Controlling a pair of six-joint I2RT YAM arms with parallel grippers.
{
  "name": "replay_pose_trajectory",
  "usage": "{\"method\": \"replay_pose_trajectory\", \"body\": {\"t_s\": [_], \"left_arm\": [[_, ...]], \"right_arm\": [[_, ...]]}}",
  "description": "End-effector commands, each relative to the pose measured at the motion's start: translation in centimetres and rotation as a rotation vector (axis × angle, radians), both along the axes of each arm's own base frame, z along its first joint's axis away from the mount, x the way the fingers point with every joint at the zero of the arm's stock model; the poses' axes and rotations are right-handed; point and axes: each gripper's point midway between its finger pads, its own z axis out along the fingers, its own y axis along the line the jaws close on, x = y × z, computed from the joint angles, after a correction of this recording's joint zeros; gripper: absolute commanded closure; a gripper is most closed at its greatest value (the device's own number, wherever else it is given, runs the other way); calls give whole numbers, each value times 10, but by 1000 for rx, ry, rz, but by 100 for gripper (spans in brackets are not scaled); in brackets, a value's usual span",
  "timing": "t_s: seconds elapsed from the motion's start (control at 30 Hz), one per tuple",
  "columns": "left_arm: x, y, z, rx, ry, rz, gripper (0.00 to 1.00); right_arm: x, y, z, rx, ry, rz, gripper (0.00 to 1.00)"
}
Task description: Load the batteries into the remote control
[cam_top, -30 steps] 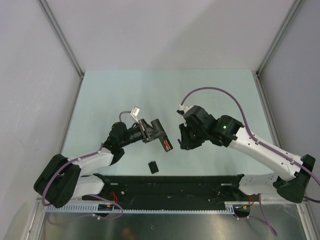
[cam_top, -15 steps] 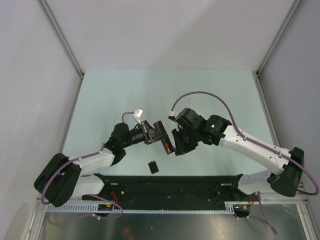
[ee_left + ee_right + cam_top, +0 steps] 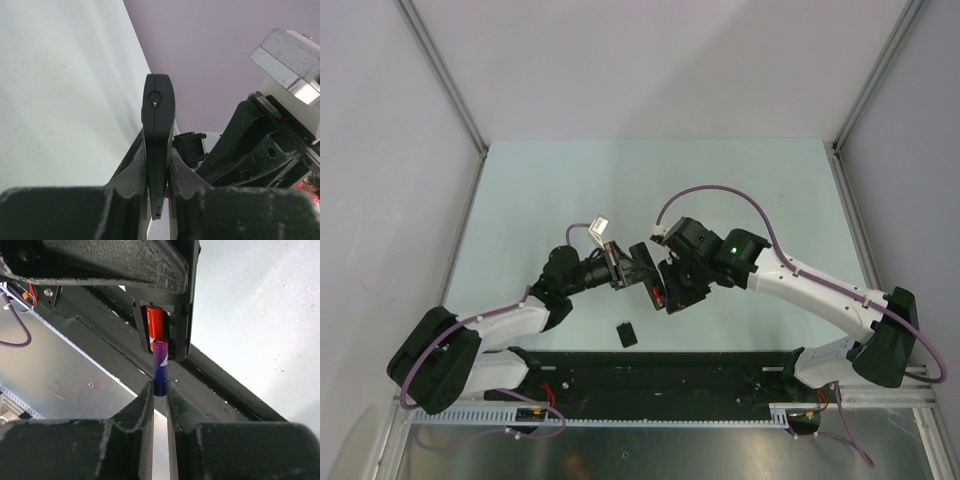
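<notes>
Remote control [image 3: 158, 145] held, purple battery [image 3: 160, 367] seemingly against red battery [image 3: 154, 325], cover [image 3: 628, 333] nearby

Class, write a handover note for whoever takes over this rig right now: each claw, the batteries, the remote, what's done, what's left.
Left claw: shut on the remote control.
Right claw: shut on the purple battery, its tip at the open compartment.
Done: red battery sits in the compartment.
To do: seat the purple battery; the cover lies on the table.
</notes>
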Motion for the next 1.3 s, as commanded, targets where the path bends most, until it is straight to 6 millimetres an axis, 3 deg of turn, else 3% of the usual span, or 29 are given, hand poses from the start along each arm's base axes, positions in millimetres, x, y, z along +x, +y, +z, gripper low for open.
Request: {"method": "replay_pose_trajectory", "body": {"t_s": [0.0, 1.27], "left_arm": [[-5, -5, 37, -72, -91, -32, 100], [-31, -9, 51, -114, -99, -89, 100]], "right_arm": [[8, 10, 12, 38, -33, -1, 100], [41, 8, 11, 9, -105, -99, 100]]}}
